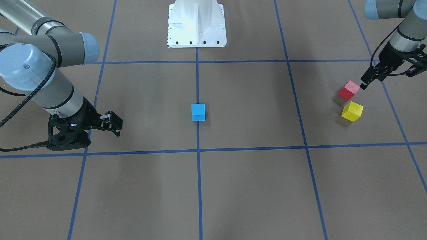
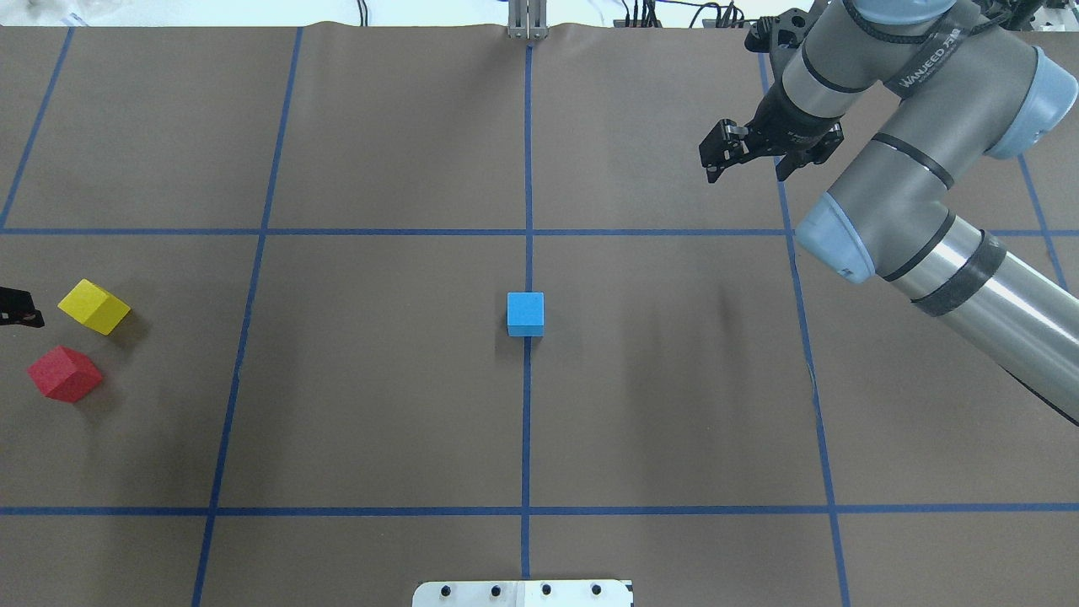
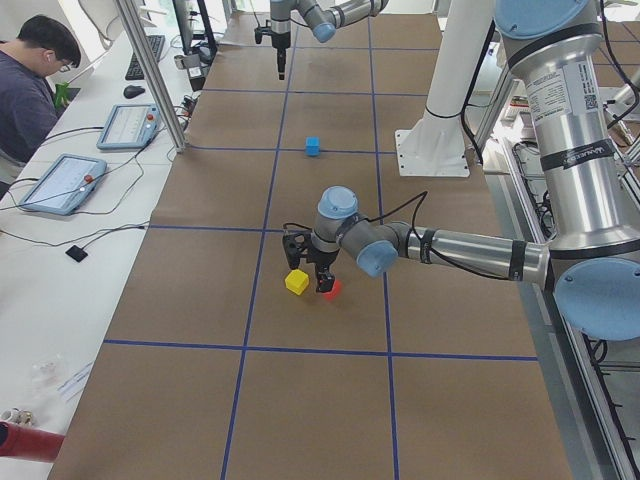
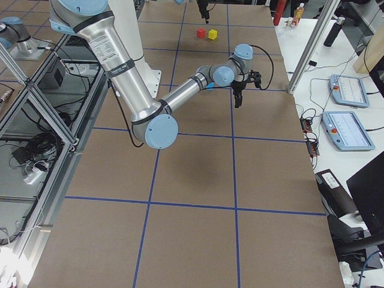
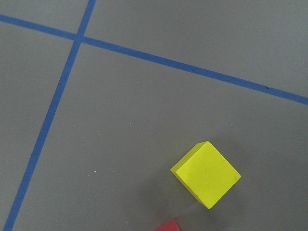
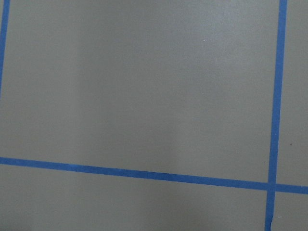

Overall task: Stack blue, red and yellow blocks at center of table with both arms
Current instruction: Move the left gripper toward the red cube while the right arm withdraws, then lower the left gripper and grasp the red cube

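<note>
A blue block (image 1: 198, 112) sits alone on a blue tape line at the table's centre (image 2: 525, 314). A red block (image 1: 348, 90) and a yellow block (image 1: 352, 111) lie close together near the table's left end (image 2: 65, 373) (image 2: 93, 306). My left gripper (image 1: 383, 78) hovers just above and beside the red block, looks open and holds nothing. Its wrist view shows the yellow block (image 5: 206, 174) and a corner of the red block (image 5: 168, 225). My right gripper (image 2: 746, 169) is open and empty, well away from the blue block on the right side.
The white robot base (image 1: 196, 23) stands at the table's robot-side edge. Blue tape lines grid the brown table. An operator (image 3: 30, 70) sits at a side desk with tablets (image 3: 65, 182), beyond the table's far edge.
</note>
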